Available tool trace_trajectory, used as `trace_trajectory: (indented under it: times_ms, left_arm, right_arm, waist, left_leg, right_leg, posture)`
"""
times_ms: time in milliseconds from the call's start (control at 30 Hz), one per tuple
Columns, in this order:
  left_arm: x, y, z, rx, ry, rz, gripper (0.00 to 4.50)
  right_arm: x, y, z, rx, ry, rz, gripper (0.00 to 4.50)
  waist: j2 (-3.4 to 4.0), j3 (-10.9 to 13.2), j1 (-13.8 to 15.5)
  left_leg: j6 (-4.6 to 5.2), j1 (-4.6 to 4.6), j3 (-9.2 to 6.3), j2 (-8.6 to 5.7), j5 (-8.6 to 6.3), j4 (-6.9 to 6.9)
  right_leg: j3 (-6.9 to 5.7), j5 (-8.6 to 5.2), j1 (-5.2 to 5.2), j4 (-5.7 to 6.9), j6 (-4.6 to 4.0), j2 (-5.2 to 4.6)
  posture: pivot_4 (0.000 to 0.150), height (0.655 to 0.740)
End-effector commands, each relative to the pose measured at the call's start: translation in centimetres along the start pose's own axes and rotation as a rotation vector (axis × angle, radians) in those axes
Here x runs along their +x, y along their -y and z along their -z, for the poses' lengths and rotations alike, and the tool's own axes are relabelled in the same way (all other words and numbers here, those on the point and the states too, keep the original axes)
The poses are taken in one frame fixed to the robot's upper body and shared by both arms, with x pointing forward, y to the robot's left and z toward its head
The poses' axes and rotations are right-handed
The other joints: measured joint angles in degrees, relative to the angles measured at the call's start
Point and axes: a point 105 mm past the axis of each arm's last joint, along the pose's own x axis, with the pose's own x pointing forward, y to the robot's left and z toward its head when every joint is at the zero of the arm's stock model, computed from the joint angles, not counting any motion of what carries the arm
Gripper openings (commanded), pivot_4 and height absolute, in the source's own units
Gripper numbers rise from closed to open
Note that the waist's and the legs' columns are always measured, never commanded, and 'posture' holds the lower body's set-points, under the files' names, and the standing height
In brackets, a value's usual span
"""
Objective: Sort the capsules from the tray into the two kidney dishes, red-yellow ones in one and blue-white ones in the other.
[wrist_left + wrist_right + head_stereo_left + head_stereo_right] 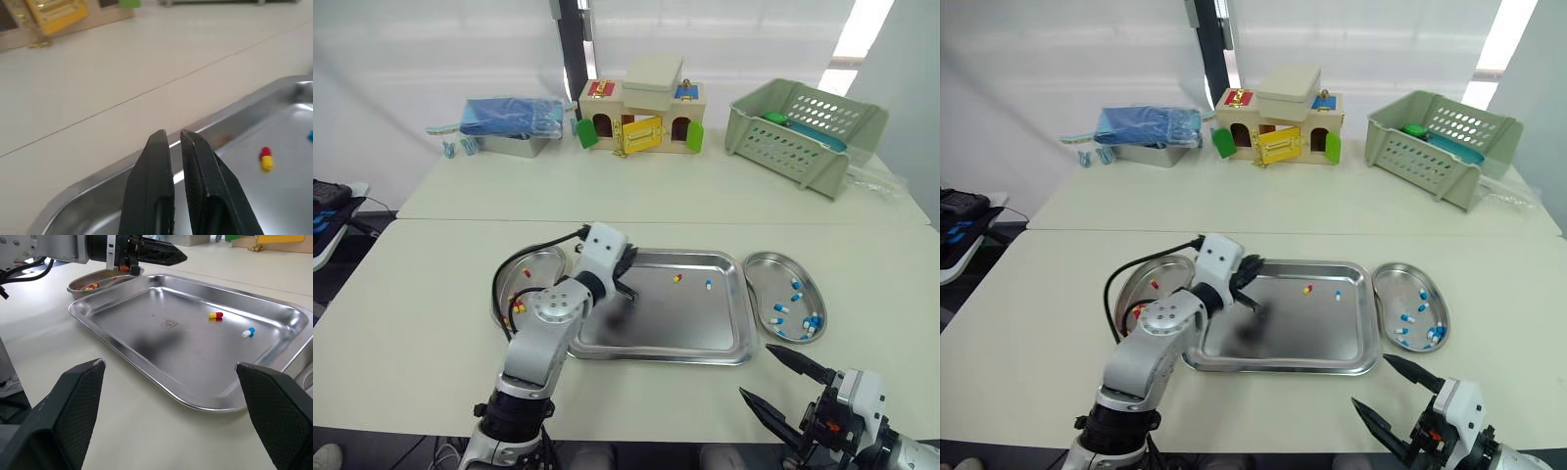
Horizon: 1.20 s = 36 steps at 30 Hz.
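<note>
Capsules you were sorting lay in and around the steel tray (685, 328), which sat near the front of the pale table (411, 323). Far beyond the tray, at the table's back, stood a green slatted basket (803, 132) and a wooden toy house (641, 113).

Just beside the tray on its left was one kidney dish (546, 262). The other kidney dish (766, 276) was just beside the tray on its right.

Your left gripper (172, 134) hovered over the tray's left end, near the far rim. Its two black fingers were drawn almost together, with only a sliver of a gap and nothing between them. Your right gripper (753, 368) hung off the tray's near right corner, above the bare table, with its fingers spread wide and nothing in them.

Two capsules lay loose inside the tray, toward its far right part. One was a red-yellow capsule (676, 278) and close beside it was a blue-white capsule (709, 284). The dish left of the tray held a few red-yellow ones (518, 304). The dish right of the tray held several blue-white ones (793, 308).
</note>
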Motion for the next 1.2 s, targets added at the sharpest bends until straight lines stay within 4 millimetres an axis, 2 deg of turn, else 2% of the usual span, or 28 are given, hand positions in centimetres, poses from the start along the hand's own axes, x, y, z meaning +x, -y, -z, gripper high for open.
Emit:
trace_trajectory:
  times_ms: [33, 167, 333, 400, 500, 600, 867, 900, 1200]
  left_arm:
    - [-1.7, -2.7, -0.4, -0.022, -0.008, -0.151, 0.41]
    - [-2.7, -2.4, -0.9, -0.033, 0.046, -0.095, 0.41]
    - [-1.8, -1.7, -1.2, 0.013, 0.039, 0.011, 0.41]
    - [-1.4, 0.3, -1.0, 0.034, 0.025, 0.155, 0.41]
    - [-0.7, 2.7, -0.7, 0.026, 0.005, 0.281, 0.97]
    - [0.0, 4.5, -0.3, 0.031, -0.011, 0.343, 1.88]
    - [2.2, 6.9, 0.7, 0.043, -0.064, 0.355, 4.28]
    - [2.4, 7.1, 0.9, 0.045, -0.073, 0.356, 4.45]
    - [3.6, 8.3, 2.7, 0.067, -0.184, 0.353, 4.45]
  right_arm:
    - [0.3, -0.1, -0.7, -0.015, 0.019, -0.057, 4.50]
    - [0.4, 0.6, -0.7, -0.019, 0.013, -0.075, 4.50]
    - [0.7, 0.8, -0.6, -0.015, 0.014, -0.088, 4.50]
    - [0.8, 0.8, -0.5, -0.013, 0.016, -0.087, 4.50]
    - [0.8, 0.7, -0.5, -0.007, 0.023, -0.076, 4.50]
    - [0.8, 0.5, -0.5, -0.003, 0.026, -0.060, 4.50]
    - [0.7, -0.4, -0.7, 0.007, 0.031, -0.008, 4.50]
    - [0.7, -0.4, -0.7, 0.008, 0.031, -0.004, 4.50]
    - [0.7, -0.6, -0.5, 0.012, 0.033, 0.024, 4.50]
  waist:
    - [0.00, 0.0, 0.0]
    - [-0.01, 0.0, 0.0]
    - [-0.02, 0.0, 0.3]
    - [-0.01, 0.0, 0.2]
    - [-0.02, 0.0, 0.1]
    - [-0.01, 0.0, 0.1]
    - [-0.02, 0.0, 0.0]
    - [-0.01, 0.0, 0.1]
    - [-0.02, 0.0, 0.0]
  left_leg:
    - [0.00, 0.00, 0.01, 0.00, 0.00, 0.00]
    - [-0.01, 0.01, -0.01, 0.01, 0.01, -0.03]
    - [-0.02, 0.00, 0.00, 0.00, 0.01, 0.00]
    - [-0.01, 0.00, 0.00, 0.00, 0.01, -0.01]
    - [-0.03, 0.00, 0.03, 0.00, 0.01, -0.02]
    - [-0.02, -0.01, 0.00, 0.01, 0.01, -0.02]
    - [-0.01, 0.00, 0.00, 0.01, 0.01, -0.01]
    - [-0.02, 0.00, 0.00, 0.00, 0.01, -0.01]
    - [-0.02, -0.01, 0.00, -0.01, 0.01, -0.02]
  right_leg:
    - [0.00, 0.00, 0.00, -0.01, 0.00, 0.00]
    - [-0.01, 0.00, -0.01, -0.01, 0.00, 0.00]
    - [-0.03, 0.00, 0.02, -0.01, 0.00, -0.01]
    - [-0.05, 0.00, 0.02, -0.01, 0.00, -0.01]
    - [-0.03, 0.00, 0.02, -0.04, 0.00, -0.01]
    - [-0.04, 0.00, 0.01, -0.04, 0.00, -0.01]
    - [-0.03, 0.00, 0.00, -0.02, 0.00, 0.00]
    - [-0.03, 0.00, 0.00, -0.01, 0.00, 0.00]
    - [-0.03, 0.00, 0.00, -0.01, 0.01, 0.00]
  posture:
    - [0.150, 0.7400]
    - [0.150, 0.7400]
    - [0.150, 0.7400]
    - [0.150, 0.7400]
    - [0.150, 0.7400]
    - [0.150, 0.7400]
    - [0.150, 0.7400]
    - [0.150, 0.7400]
    - [0.150, 0.7400]
